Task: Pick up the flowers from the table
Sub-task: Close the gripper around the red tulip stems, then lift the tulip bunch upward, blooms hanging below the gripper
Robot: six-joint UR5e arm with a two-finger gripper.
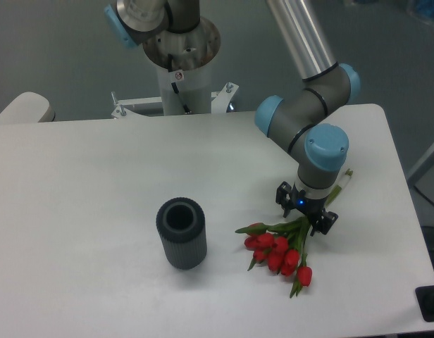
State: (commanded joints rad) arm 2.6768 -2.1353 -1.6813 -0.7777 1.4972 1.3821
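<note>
Presently your gripper (306, 214) hangs low over the stems of the flowers (282, 250), its two fingers spread apart and closed on nothing. One finger stands to the left of the stems and the other to the right, so they straddle the bunch; whether the tips touch the table (97, 183) cannot be told from this view. The flowers lie flat on the right half of the table, red heads toward the near edge and stems running up and to the right under the wrist. A dark ribbed vase (180, 233) stands well apart on the left. In my judgement you are at the approach step; next, confirm the fingers sit low enough around the stems, then close and lift.
</note>
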